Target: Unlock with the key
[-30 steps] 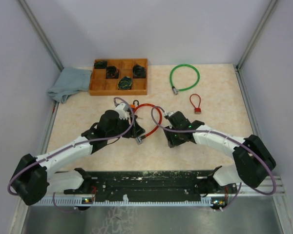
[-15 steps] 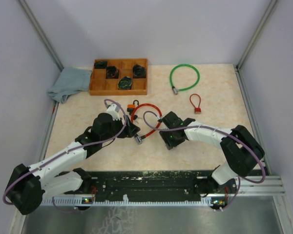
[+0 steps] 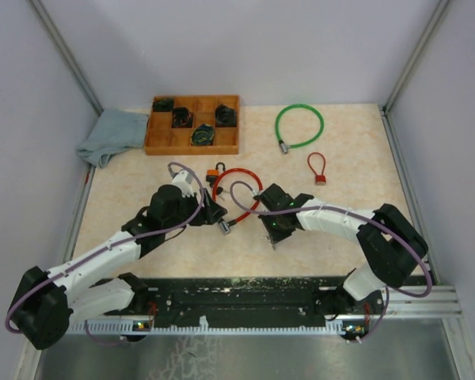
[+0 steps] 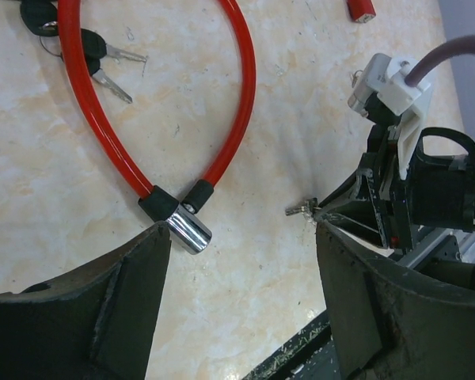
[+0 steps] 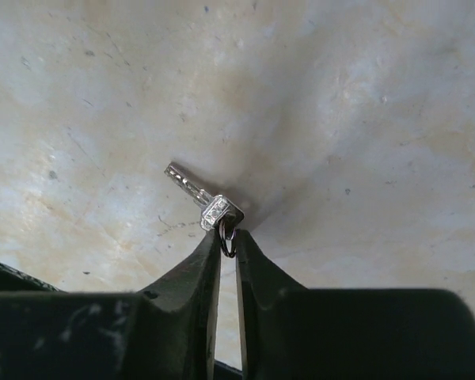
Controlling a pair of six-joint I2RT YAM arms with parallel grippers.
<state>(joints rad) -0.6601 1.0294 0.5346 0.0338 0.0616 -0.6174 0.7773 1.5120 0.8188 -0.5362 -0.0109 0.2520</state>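
A red cable lock point(image 3: 239, 176) lies looped mid-table, and its chrome cylinder end point(image 4: 188, 231) shows in the left wrist view. My left gripper point(image 4: 241, 237) hovers open over bare table, its left finger just beside that cylinder. The small silver key point(image 5: 196, 192) lies low on the table to the right of the lock. My right gripper point(image 5: 228, 237) is shut, pinching the key's ring, with the blade sticking out beyond the fingertips. In the left wrist view the key point(image 4: 301, 210) points toward the cylinder, about a hand's width away.
Spare black-headed keys point(image 4: 103, 67) lie inside the red loop. At the back stand a wooden tray point(image 3: 193, 141), a blue cloth point(image 3: 111, 134) and a green cable lock point(image 3: 298, 125). A small red lock point(image 3: 317, 168) lies to the right.
My right gripper has dropped toward the table and shut on the key's ring. My left gripper has pulled back a little and opened wider beside the cylinder.
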